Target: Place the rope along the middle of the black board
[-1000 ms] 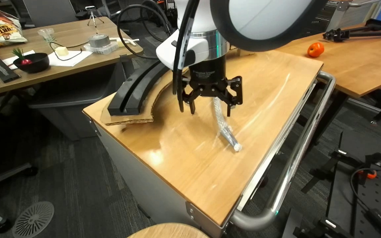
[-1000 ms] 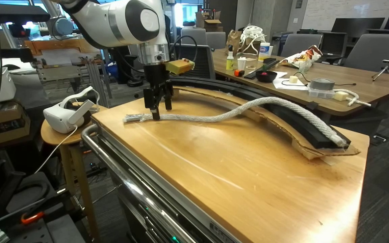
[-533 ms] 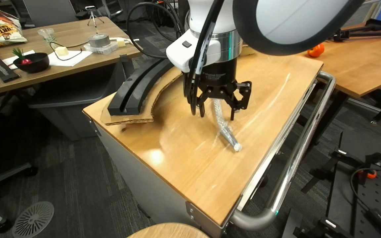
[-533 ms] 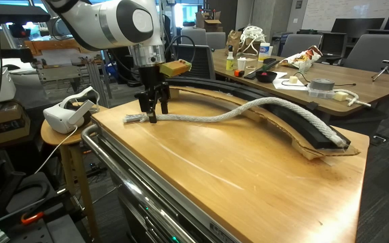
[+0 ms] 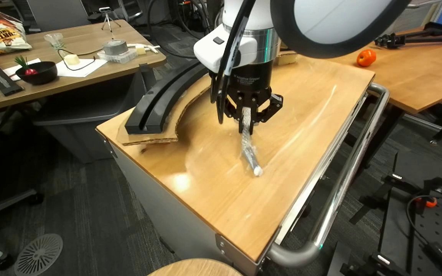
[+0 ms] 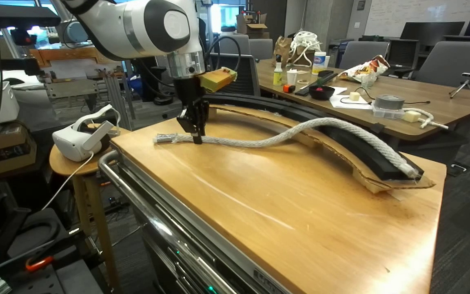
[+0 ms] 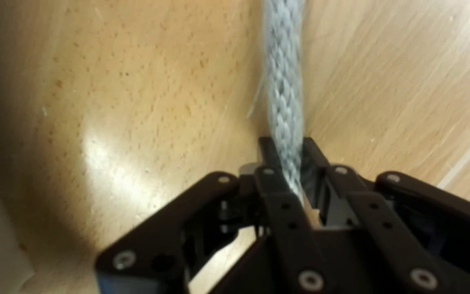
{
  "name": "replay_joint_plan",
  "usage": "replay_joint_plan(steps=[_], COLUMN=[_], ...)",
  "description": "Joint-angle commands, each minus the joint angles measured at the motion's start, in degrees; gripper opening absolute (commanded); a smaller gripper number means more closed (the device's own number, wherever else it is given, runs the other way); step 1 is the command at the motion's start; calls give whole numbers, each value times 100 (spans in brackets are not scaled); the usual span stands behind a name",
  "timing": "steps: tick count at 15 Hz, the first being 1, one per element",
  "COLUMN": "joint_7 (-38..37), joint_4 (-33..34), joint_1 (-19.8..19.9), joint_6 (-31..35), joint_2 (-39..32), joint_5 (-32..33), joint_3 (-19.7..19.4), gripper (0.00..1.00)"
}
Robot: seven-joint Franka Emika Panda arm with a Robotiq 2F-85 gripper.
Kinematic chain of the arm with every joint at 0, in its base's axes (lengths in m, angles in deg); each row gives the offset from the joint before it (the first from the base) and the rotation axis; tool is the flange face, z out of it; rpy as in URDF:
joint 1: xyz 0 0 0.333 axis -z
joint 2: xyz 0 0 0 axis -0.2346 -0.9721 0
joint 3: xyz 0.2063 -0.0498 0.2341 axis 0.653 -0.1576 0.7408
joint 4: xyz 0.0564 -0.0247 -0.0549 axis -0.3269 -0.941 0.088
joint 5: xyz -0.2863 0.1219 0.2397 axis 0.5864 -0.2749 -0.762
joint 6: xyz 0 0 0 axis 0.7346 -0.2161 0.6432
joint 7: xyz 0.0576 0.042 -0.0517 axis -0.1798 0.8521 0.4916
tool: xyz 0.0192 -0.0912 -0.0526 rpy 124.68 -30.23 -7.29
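Gripping the rope (image 6: 255, 143) between the fingers (image 7: 316, 167) near 1 end, over the counter (image 6: 284, 188). Apparently done: setting the far end on the black board (image 6: 353, 147). Left: laying in the rest.

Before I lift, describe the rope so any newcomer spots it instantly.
On the tan tabletop, find the arched black board. The rope runs from the board's end through the end effector; unlike that dark board, it's pale, braided and silvery near one tip.
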State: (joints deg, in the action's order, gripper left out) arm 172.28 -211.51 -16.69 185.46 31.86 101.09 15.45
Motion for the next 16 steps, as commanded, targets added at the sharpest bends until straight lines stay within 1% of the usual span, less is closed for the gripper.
replay_joint_plan(steps=[1,3,9,13,14,16], joint_7=[449,535,715,855,842,691], joint_4=[-26,-51,-181,-231,-218,-150], joint_1=[167,195,290,323,312,281], joint_6=[257,293,533,1149,1309,1670], joint_2=[-52,-12,341,617,676,762], joint_5=[-251,-308,-62,-186,-152,128], joint_3=[-49,-68,-208,-239,-257,-344], gripper=[0,3,3,3,3,3])
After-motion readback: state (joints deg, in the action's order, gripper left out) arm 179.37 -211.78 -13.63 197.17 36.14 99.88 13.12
